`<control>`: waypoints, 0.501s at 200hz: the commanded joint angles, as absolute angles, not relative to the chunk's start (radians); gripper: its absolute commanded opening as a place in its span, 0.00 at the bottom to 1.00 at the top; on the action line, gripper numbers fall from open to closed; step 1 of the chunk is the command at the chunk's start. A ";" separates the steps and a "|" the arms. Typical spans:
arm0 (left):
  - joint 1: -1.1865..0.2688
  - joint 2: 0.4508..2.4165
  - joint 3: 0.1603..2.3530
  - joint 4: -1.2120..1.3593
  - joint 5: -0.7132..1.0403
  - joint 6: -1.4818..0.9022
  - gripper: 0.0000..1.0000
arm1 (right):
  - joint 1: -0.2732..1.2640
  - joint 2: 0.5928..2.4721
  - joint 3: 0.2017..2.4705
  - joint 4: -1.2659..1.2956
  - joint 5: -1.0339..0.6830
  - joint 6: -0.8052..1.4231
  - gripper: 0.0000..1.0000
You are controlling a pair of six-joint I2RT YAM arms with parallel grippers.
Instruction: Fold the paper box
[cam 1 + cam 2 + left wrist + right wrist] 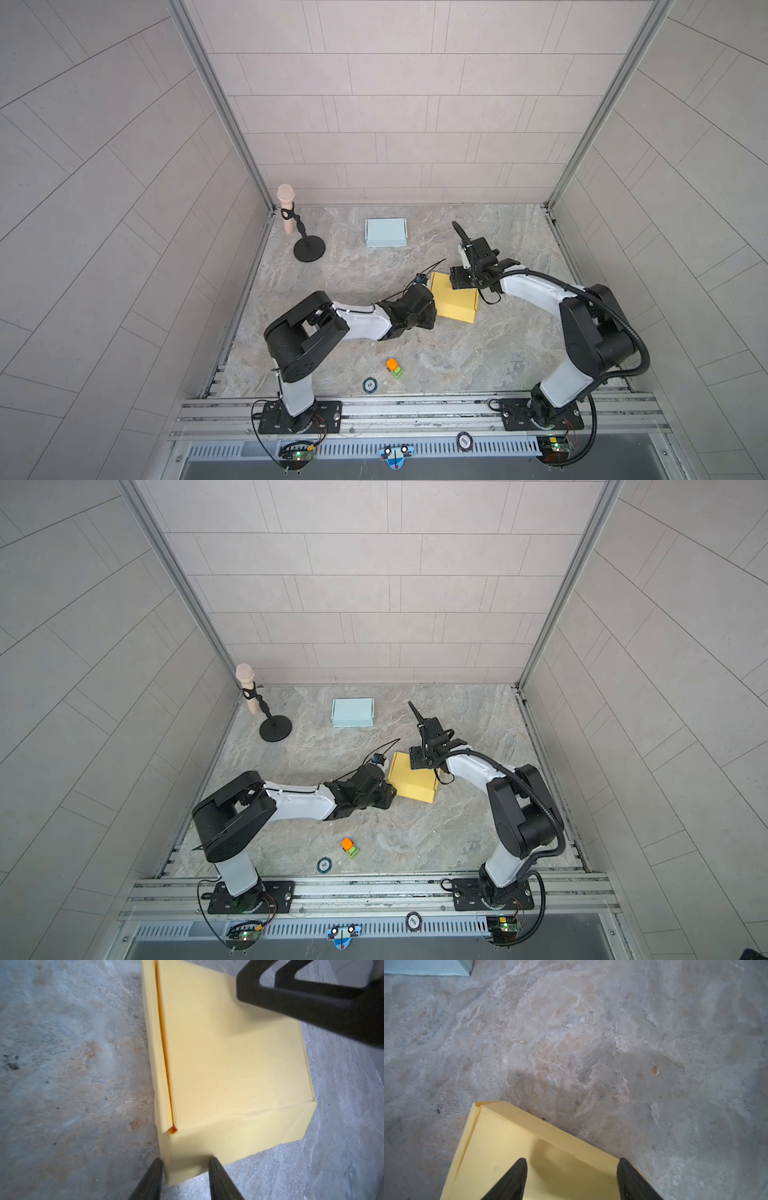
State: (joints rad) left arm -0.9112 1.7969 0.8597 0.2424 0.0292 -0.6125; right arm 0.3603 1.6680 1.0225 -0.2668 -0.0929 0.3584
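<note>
marbled table (415,357) inside tiled walls. the yellow box (455,307) sits mid-table between the two arms, lid down, with one long seam a little open in the left wrist view. the left claw (185,1160) is clamped on one of its lower corners. the right claw (572,1160) is over the lid near a far corner, fingers apart. a blue box (385,232) lies well behind.
</note>
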 commanded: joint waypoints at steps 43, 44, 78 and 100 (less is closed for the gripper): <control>-0.891 1.863 0.940 0.223 -0.041 -0.601 0.49 | 0.353 1.801 1.028 -0.276 -0.197 0.313 0.67; -0.891 1.864 0.942 0.222 -0.043 -0.600 0.50 | 0.353 1.801 1.026 -0.275 -0.197 0.314 0.67; -0.879 1.919 0.979 0.210 -0.084 -0.606 0.56 | 0.353 1.834 1.004 -0.255 -0.231 0.318 0.66; -0.880 1.943 1.000 0.198 -0.105 -0.604 0.67 | 0.354 1.838 1.008 -0.262 -0.244 0.316 0.65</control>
State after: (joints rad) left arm -0.8948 1.8984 0.9707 0.2222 -0.0360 -0.6052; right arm 0.3408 1.7741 1.0561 -0.1398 -0.1970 0.3298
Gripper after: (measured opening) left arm 0.635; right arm 0.652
